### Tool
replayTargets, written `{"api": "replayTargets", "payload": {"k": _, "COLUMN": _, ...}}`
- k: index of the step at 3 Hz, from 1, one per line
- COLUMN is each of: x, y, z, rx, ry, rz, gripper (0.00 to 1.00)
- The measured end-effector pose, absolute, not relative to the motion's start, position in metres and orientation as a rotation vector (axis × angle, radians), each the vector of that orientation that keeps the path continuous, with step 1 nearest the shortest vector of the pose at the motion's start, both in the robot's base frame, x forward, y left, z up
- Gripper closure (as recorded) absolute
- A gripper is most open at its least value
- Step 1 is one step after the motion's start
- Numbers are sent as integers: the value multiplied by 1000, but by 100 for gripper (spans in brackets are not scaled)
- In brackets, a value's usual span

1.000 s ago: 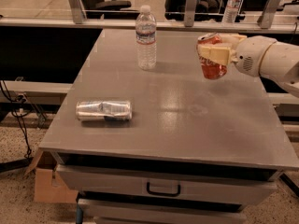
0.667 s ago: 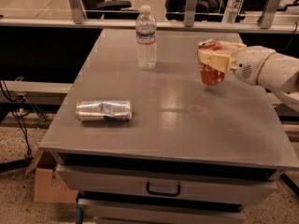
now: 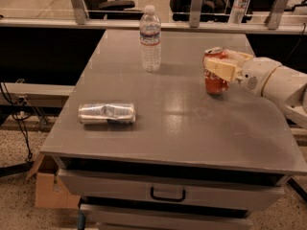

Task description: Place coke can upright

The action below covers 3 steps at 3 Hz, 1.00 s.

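The red coke can (image 3: 214, 84) stands upright on the right part of the grey table (image 3: 182, 128), its silver top up and its base at the table surface. My gripper (image 3: 220, 67) reaches in from the right on a white arm, and its cream fingers (image 3: 219, 68) are opening around the can's upper half.
A clear water bottle (image 3: 150, 39) stands at the table's back centre. A crushed silver can (image 3: 106, 113) lies on its side at the front left. A drawer with a handle (image 3: 167, 194) is under the table front. A cardboard box (image 3: 48, 188) sits on the floor at left.
The gripper has lowered the coke can and moved it slightly left, from above the table down to the table surface.
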<state>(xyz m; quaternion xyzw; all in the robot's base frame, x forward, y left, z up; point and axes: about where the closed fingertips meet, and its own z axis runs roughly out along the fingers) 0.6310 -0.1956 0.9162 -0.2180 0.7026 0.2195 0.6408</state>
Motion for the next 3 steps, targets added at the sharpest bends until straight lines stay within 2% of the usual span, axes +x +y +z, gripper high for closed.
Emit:
{"api": "replayTargets", "payload": {"k": 1, "x": 623, "y": -197, "z": 908, "rx": -485, "ry": 1611, "rz": 507, "gripper": 28}}
{"api": "replayTargets", "payload": {"k": 2, "x": 618, "y": -197, "z": 901, "rx": -476, "ry": 1631, "rz": 510, "gripper": 7}}
{"api": "replayTargets", "payload": {"k": 3, "x": 605, "y": -205, "z": 897, "rx": -464, "ry": 1670, "rz": 486, "gripper": 0}}
